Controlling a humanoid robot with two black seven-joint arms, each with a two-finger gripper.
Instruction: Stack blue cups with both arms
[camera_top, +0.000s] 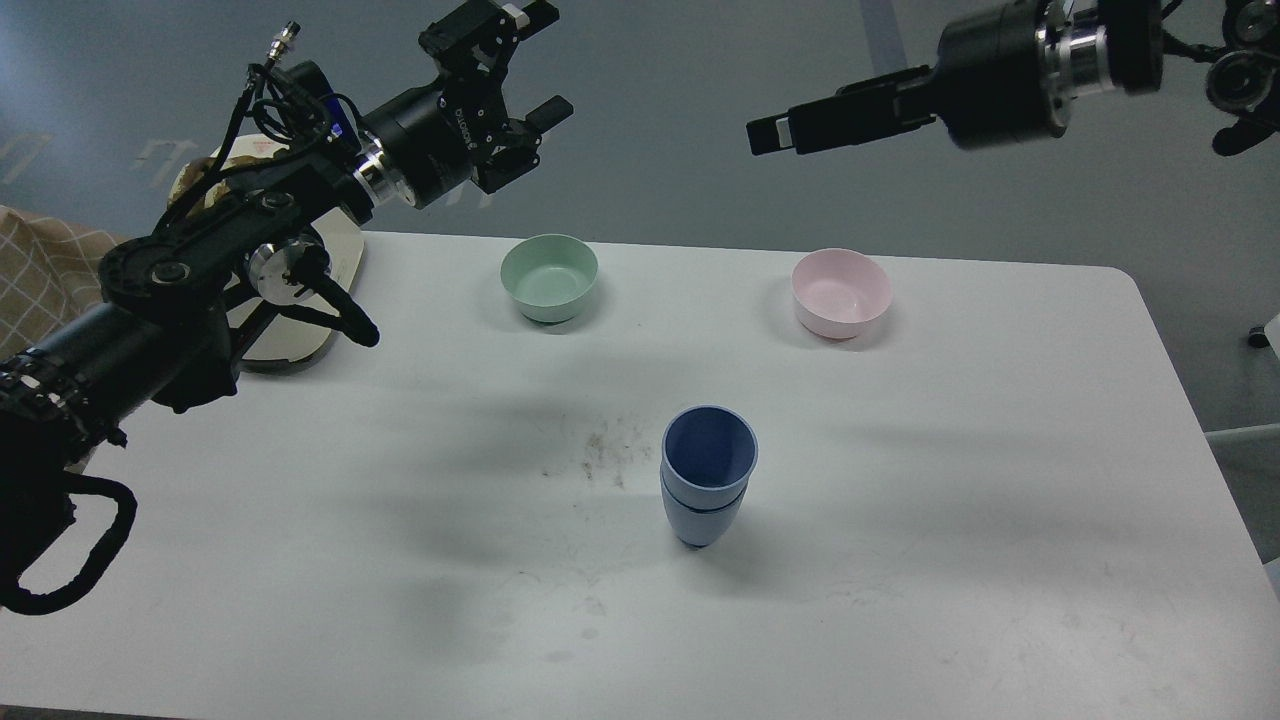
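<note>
The two blue cups stand nested on the white table (1000, 520), just right of centre. The upper cup (709, 452) sits upright inside the lower cup (702, 520), and its dark blue inside shows. My left gripper (545, 62) is open and empty, held high above the table's far left, far from the cups. My right gripper (790, 122) is high at the upper right, fingers pointing left, open and empty, well above and behind the cups. Neither gripper touches anything.
A mint-green bowl (549, 277) and a pink bowl (841, 292) stand near the table's far edge. A beige board (300, 340) lies at the far left under my left arm. Dark smudges (600, 455) mark the table left of the cups.
</note>
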